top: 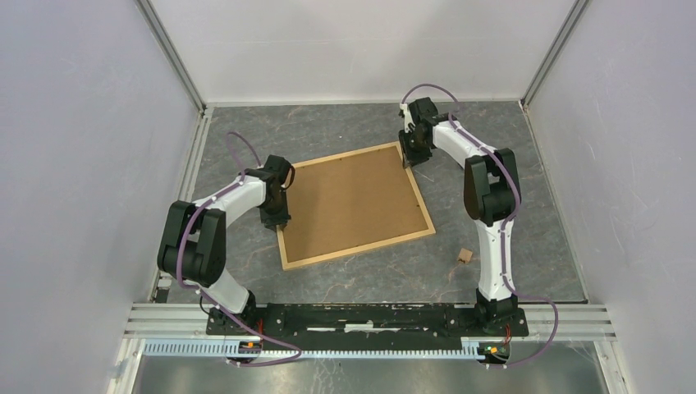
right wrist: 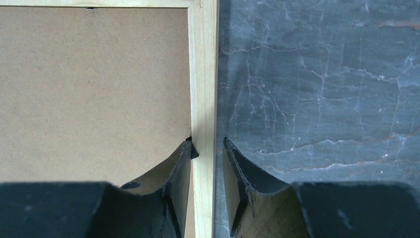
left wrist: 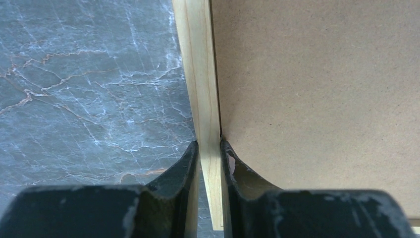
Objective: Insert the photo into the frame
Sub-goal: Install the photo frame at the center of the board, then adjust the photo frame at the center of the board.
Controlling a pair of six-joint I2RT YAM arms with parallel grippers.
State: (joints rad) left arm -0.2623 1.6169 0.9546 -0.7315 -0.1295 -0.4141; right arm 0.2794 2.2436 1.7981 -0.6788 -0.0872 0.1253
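At the middle of the desk, from above, the frame is seen lying back up. In the left wrist view, its wooden rail is clamped by the left end effector. In the right wrist view, the rail is straddled by the right end effector, slightly parted, with a slim gap left at the outer finger.

Bright even light, soft shadows, sharp wrist close-ups
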